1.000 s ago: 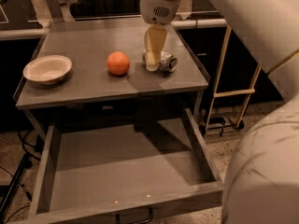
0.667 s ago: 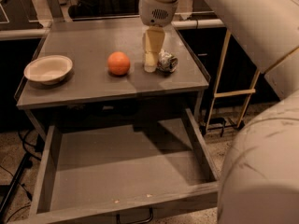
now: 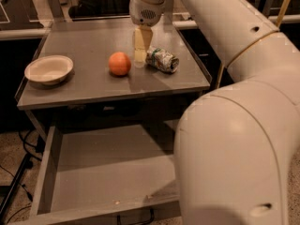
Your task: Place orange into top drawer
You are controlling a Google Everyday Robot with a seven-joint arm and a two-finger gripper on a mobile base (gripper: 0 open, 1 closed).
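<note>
The orange (image 3: 119,63) sits on the grey cabinet top (image 3: 93,86), near its middle. My gripper (image 3: 140,55) hangs over the top just right of the orange, between it and a green-and-white can (image 3: 162,60) lying on its side. The fingertips are well above the surface, a small gap away from the orange. The top drawer (image 3: 61,158) is pulled out wide below the cabinet top, grey and shallow with nothing in it, and a dark handle (image 3: 136,218) shows at its front edge.
A shallow cream bowl (image 3: 48,70) stands at the left of the cabinet top. My large white arm (image 3: 234,125) fills the right side and covers the drawer's right part. Cables lie on the floor at the lower left.
My arm now covers more of the right side. The gripper has drifted slightly left, closer to the orange. The orange, can and bowl have not moved.
</note>
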